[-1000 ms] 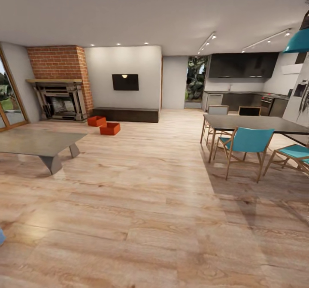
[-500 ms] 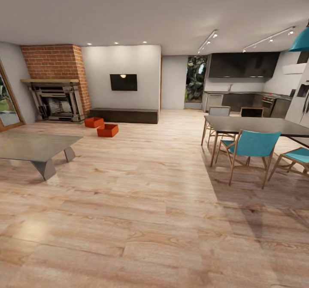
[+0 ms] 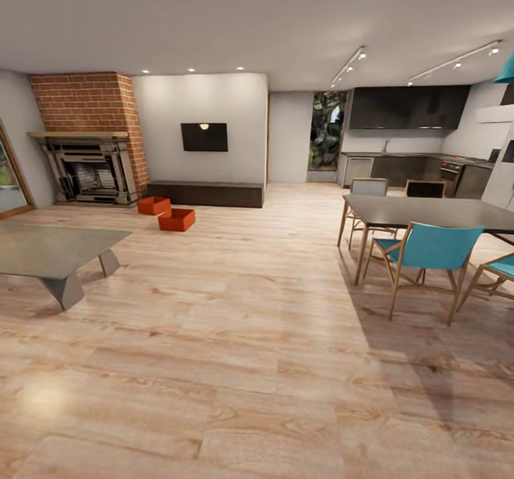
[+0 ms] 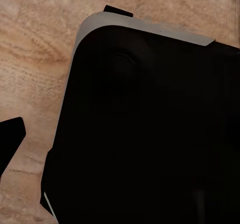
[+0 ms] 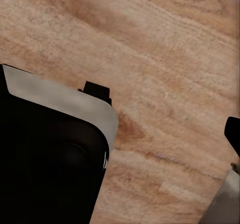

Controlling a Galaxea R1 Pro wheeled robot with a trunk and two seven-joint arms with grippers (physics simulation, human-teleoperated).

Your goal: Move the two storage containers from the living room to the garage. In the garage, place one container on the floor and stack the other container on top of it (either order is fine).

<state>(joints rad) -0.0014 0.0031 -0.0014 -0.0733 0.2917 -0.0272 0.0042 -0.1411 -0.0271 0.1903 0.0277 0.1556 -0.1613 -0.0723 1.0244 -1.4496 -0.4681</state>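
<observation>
Two orange-red storage containers sit on the light wood plank floor far ahead in the head view, left of centre. One container [image 3: 154,205] is close to the dark low cabinet [image 3: 207,193]; the other container [image 3: 177,219] lies just in front of it. This is the living room, with the red brick fireplace [image 3: 89,172] at the far left. In the left wrist view, a dark fingertip [image 4: 11,139] of my left gripper [image 4: 120,144] sits at the picture's edge. My right gripper [image 5: 120,139] likewise has a fingertip [image 5: 234,134] at the edge. Both hang beside my black base over the planks, holding nothing.
A low grey-topped table [image 3: 50,250] stands at the near left. A dark dining table [image 3: 428,211] with teal chairs [image 3: 428,250] is on the right, and a kitchen lies behind it. A wide stretch of plank floor [image 3: 235,308] runs from me to the containers.
The whole head view has shifted as my base rolls forward. The grey table slides off left, the dining chairs off right. The containers have not moved on the floor.
</observation>
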